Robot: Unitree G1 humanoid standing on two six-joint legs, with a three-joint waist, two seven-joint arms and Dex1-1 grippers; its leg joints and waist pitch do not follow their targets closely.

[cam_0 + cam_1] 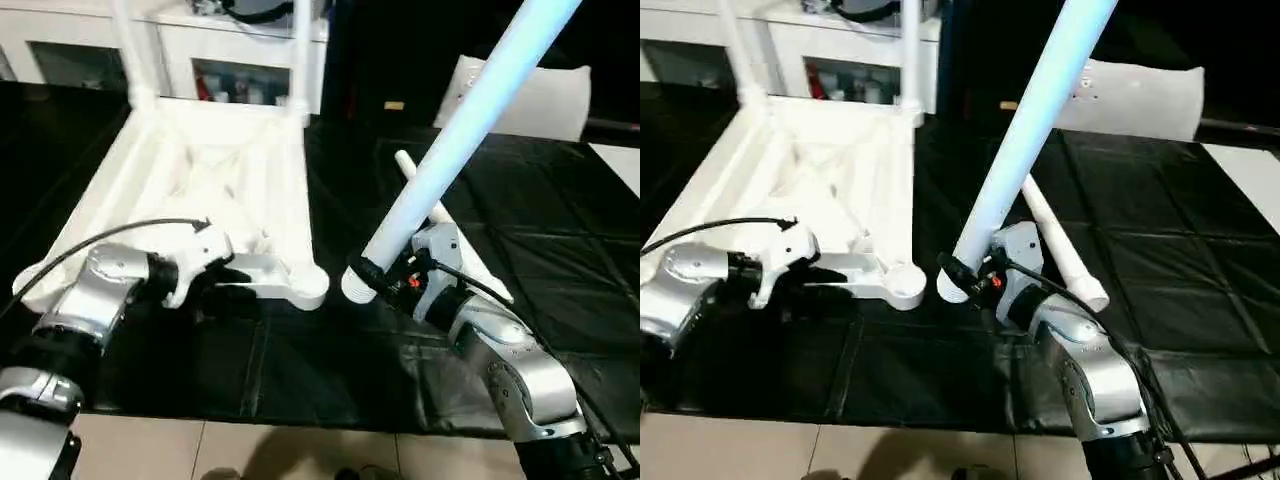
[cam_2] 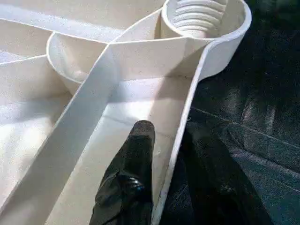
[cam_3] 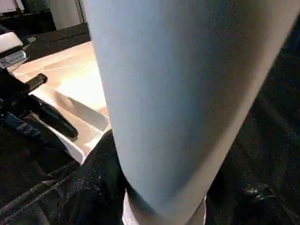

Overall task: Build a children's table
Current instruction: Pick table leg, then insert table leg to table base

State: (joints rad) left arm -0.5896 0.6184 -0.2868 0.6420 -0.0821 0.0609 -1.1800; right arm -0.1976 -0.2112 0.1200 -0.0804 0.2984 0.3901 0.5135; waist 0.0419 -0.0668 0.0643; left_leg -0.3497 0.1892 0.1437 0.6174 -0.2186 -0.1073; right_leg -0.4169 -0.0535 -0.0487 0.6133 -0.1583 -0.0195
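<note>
- The tabletop (image 1: 215, 190) lies upside down on the black-covered worktop (image 1: 560, 270), ribbed underside up, with two legs already standing in its far corner sockets.
- The left pincer (image 2: 164, 154) straddles the tabletop's near rim wall: one black finger (image 2: 133, 173) sits inside the tray, against the wall's inner face, and the other runs outside it over the black cover. The gap between them is narrow, little wider than the wall; a firm clamp cannot be told.
- Just ahead of that pincer along the rim is the open corner socket (image 2: 204, 18), its inner threads showing.
- The left forearm (image 1: 95, 290) reaches in low from the robot's left, wrist about level, a black cable arching over it.
- The right pincer (image 1: 385, 275) is clamped around the thick end of a long white leg (image 1: 470, 110), fingers half apart around it.
- That leg slants up and away from the pincer; its lower end hangs just above the worktop, close beside the empty socket but not in it.
- The right forearm (image 1: 510, 360) rises from the near right, wrist bent up.
- Another leg (image 1: 1060, 240) lies flat on the worktop behind the right pincer.
- A white pillow-like block (image 1: 540, 100) stands farther back.
</note>
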